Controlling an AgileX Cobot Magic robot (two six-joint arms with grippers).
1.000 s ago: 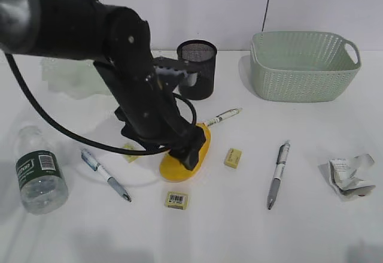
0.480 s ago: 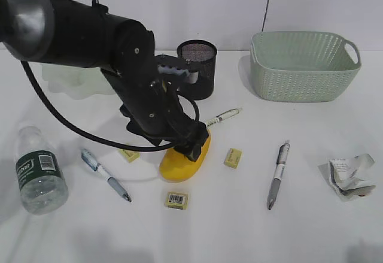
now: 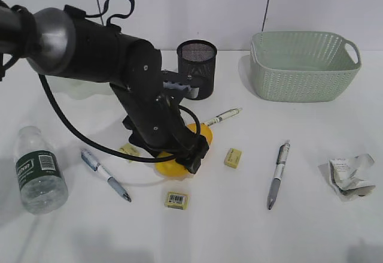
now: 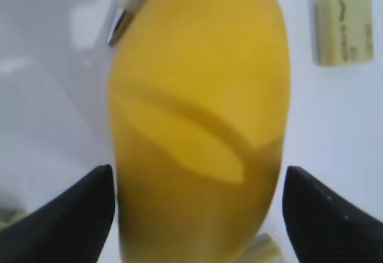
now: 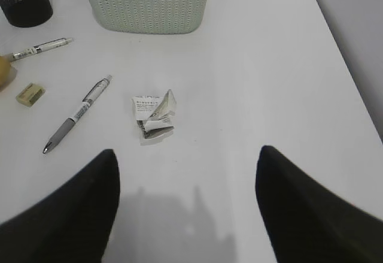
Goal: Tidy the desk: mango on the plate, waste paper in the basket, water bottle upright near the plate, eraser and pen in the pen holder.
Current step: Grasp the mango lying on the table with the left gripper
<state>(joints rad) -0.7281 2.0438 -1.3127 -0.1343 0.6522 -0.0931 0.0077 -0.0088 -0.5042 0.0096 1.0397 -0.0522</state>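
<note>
The yellow mango (image 3: 204, 133) lies on the white desk (image 3: 239, 227) and fills the left wrist view (image 4: 197, 83). My left gripper (image 3: 190, 155) is open, its two black fingers (image 4: 197, 176) low on either side of the mango, with a gap on the right. My right gripper (image 5: 188, 155) is open and empty above the desk, a little short of the waste paper (image 5: 154, 114) (image 3: 351, 175). The water bottle (image 3: 39, 170) lies on its side at the left. The plate (image 3: 75, 88) is mostly hidden behind the left arm. The pen holder (image 3: 197, 68) and the basket (image 3: 305, 65) stand at the back.
Three pens lie on the desk: blue-grey (image 3: 105, 175), grey (image 3: 278, 174) (image 5: 76, 114), white (image 3: 222, 117). Yellow erasers lie at right of the mango (image 3: 233, 157), in front of it (image 3: 176, 200) and left of it (image 3: 129, 151). The desk's right edge (image 5: 353, 89) is near.
My left arm has swung right and lowered, bringing the open fingers down around the mango, which it now covers more. The other objects have not moved.
</note>
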